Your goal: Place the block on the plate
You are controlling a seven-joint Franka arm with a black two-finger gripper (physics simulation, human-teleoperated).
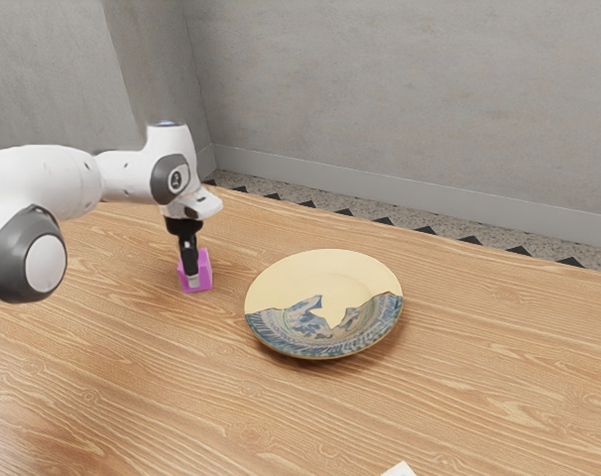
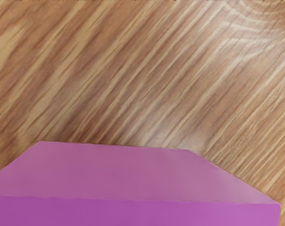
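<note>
My gripper (image 1: 192, 278) points straight down at the magenta block (image 1: 203, 270), overlapping its near side in the exterior view. How far its grip is closed cannot be made out, as the block and hand hide the far side. The block looks upright and low at the tabletop. In the wrist view the block (image 2: 133, 174) is large at the lower edge, just under the hand. The plate (image 1: 325, 273), cream on one part and blue-patterned on the other, lies to the block's right in the exterior view, apart from it.
The wooden table (image 1: 499, 367) extends around both things. A small white object (image 1: 400, 469) is cut off by the exterior view's lower edge. Beyond the table's far edge are a patterned floor and a grey wall (image 1: 410, 89).
</note>
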